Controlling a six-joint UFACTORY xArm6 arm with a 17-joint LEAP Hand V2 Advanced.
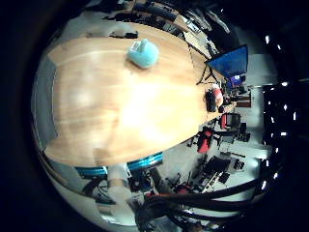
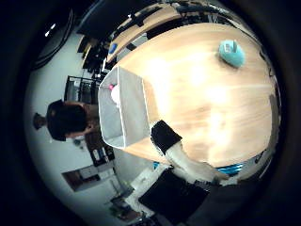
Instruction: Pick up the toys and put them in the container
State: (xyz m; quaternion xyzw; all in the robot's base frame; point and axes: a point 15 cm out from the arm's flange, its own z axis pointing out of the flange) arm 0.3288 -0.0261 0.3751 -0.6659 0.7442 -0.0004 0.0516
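A light blue toy [image 1: 144, 53] lies on the wooden table [image 1: 106, 106], near its far end. In the right thumb side palm view the same toy [image 2: 230, 52] lies far across the table from a grey open container [image 2: 129, 111] that stands at the table's edge. A small pink toy [image 2: 115, 93] lies inside the container. My hand [image 2: 177, 151] is high above the table, away from both. One black-tipped finger reaches out straight beside the container, and nothing shows in it.
A monitor [image 1: 230, 63] stands at the table's edge, and dark office chairs [image 1: 214, 135] stand on the floor beyond one long side of the table. Blue chairs [image 1: 145, 162] stand at the near table edge. More desks [image 2: 141, 33] stand behind the container.
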